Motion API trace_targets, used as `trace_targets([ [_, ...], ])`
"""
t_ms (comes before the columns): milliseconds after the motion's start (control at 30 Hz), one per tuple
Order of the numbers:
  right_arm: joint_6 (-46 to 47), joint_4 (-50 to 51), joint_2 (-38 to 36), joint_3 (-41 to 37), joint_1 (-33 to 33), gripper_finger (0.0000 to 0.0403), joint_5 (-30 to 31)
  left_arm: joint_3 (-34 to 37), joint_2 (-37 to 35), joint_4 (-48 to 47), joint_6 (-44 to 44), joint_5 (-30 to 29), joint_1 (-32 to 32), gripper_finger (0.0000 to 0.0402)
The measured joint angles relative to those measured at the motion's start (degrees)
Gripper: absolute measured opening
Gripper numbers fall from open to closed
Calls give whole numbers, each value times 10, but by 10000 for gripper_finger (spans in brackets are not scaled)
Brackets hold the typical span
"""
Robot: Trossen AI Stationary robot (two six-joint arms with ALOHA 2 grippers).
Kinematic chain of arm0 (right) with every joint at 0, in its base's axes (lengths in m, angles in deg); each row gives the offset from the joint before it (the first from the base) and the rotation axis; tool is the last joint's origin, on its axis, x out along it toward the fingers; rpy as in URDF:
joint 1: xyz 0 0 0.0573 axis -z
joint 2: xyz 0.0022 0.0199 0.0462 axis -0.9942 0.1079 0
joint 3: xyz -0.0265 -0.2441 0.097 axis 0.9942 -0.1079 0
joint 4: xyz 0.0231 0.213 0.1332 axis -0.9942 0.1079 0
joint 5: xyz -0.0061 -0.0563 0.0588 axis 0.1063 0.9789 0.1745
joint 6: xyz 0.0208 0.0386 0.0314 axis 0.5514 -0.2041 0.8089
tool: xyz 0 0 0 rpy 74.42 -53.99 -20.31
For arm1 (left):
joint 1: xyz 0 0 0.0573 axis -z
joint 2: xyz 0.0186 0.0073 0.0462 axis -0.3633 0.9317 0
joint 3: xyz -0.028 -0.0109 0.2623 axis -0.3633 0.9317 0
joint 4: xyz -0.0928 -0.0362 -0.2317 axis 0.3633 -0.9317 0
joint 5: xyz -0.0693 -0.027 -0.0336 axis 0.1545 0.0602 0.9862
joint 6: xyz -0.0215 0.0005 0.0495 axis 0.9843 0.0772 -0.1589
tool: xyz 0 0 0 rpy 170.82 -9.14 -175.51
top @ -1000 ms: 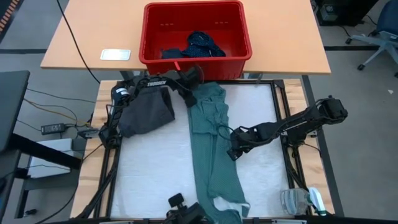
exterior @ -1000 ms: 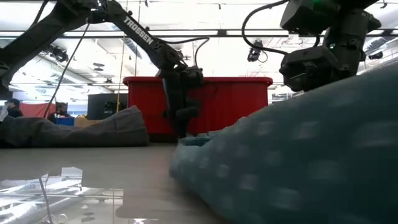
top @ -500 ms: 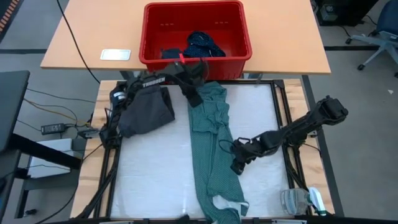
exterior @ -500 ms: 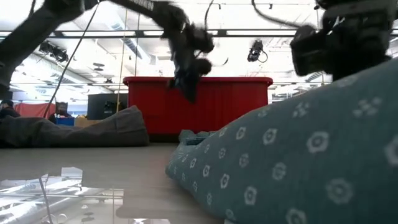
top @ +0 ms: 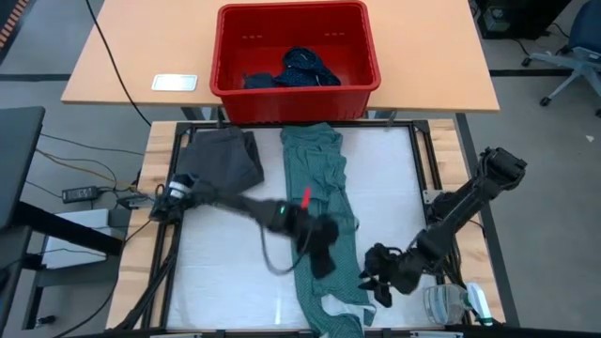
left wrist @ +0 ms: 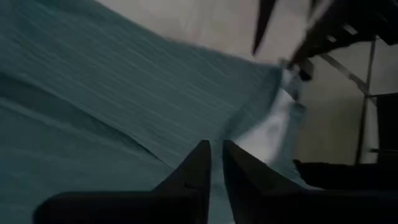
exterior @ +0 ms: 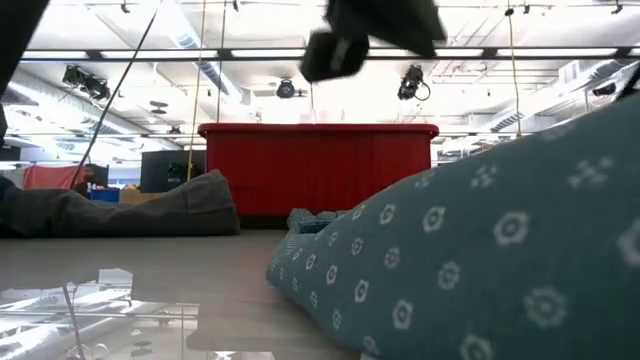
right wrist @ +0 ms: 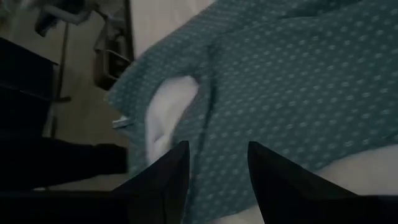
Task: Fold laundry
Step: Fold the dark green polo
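The teal dotted shirt (top: pixel 319 188) lies lengthwise down the middle of the table, its far end by the basket and its collar end (right wrist: pixel 168 118) at the near edge. A charcoal grey piece (top: pixel 221 160) lies folded at the far left. My left gripper (top: pixel 324 263) hangs shut above the shirt's near half (left wrist: pixel 93 93), clear of it; it shows high up in the low view (exterior: pixel 370 35). My right gripper (top: pixel 380 286) hovers open off the shirt's near right edge, with nothing between its fingers (right wrist: pixel 177 168).
A red basket (top: pixel 282 99) with dark navy pieces (top: pixel 300 66) stands on the wooden table beyond the far edge. A clear plastic object (top: pixel 449 302) sits at the near right corner. Black frame rails (top: pixel 423 178) border the white table top.
My left gripper has swung fast from the shirt's far end by the basket toward the near edge, rising, and now hangs over the shirt's near half. My right gripper has gone from beside the shirt's middle toward the near right corner, rolling as it went.
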Motion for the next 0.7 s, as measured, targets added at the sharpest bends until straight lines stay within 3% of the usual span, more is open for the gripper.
trace_targets([
  [200, -1, -70, 62, 0, -43, 178, 5, 0, 26, 35, 30, -98, 94, 122],
  [333, -6, -116, 124, 1, -56, 188, -25, 0, 59, 58, 16, -101, 126, 168],
  [467, -7, -176, 164, 4, -58, 181, -49, 0, 84, 80, 1, -98, 141, 186],
  [567, 16, -180, 176, 5, -58, 150, -56, 0, 93, 94, 8, -76, 152, 185],
  [700, 42, -168, 172, 16, -62, 66, -57, 0, 93, 92, 15, -70, 167, 173],
])
